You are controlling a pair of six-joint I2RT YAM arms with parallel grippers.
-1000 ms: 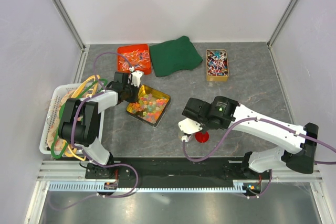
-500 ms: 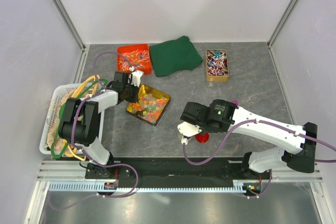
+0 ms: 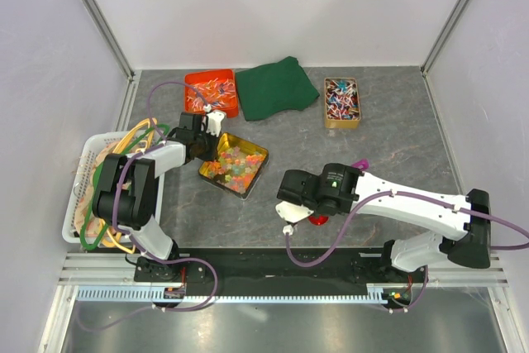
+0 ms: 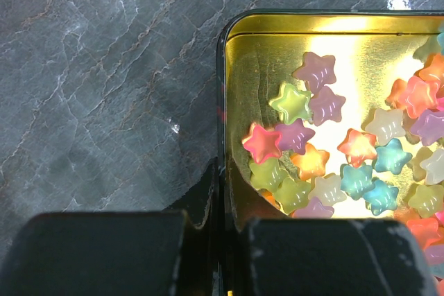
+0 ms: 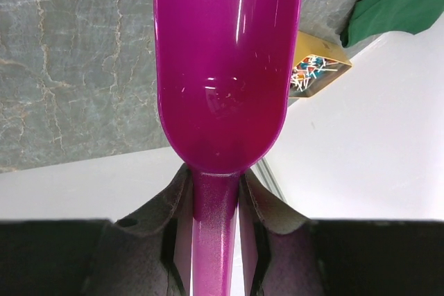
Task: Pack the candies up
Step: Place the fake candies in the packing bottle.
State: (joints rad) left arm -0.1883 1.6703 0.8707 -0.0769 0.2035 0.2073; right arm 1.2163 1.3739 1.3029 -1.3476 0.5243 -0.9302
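At the tin (image 4: 223, 102) rim, left tool (image 4: 222, 223) clenched on it, candies (image 4: 326, 150) inside, right tool (image 5: 214, 202) grasping magenta scoop (image 5: 225, 67)

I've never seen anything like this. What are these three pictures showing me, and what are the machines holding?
Two robot arms are bolted to the near edge of a table. The wide picture looks down from above; the other two come from a small camera on each wrist. The left pincer is shut on the rim of a gold tin of star-shaped candies. The right pincer grips the handle of an empty magenta scoop. Also on the table are an orange tray of slim sweets, a green cloth, a box of wrapped sweets and, at the left, a white basket.
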